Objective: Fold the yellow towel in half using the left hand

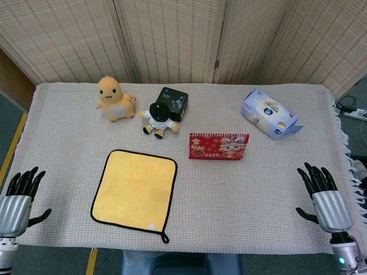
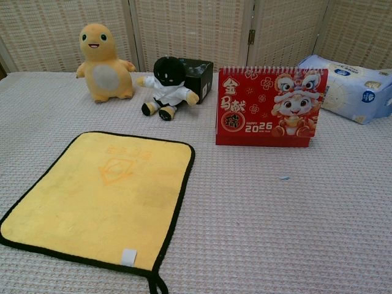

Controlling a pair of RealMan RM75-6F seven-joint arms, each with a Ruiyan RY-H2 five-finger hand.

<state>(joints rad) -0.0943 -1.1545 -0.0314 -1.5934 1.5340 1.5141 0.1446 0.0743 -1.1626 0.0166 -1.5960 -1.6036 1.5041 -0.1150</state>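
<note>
The yellow towel (image 1: 135, 189) with black trim lies flat and unfolded on the table's front left; in the chest view the towel (image 2: 101, 193) fills the lower left, its hanging loop at the near right corner. My left hand (image 1: 18, 197) hovers at the table's left front edge, well left of the towel, fingers spread and holding nothing. At the right front edge my right hand (image 1: 322, 195) is likewise spread and empty. Neither hand shows in the chest view.
Behind the towel stand an orange plush toy (image 1: 114, 98), a small black-and-white doll (image 1: 159, 118) and a black box (image 1: 173, 103). A red desk calendar (image 1: 219, 146) stands to the towel's right, and a blue-white tissue pack (image 1: 269, 114) at the back right.
</note>
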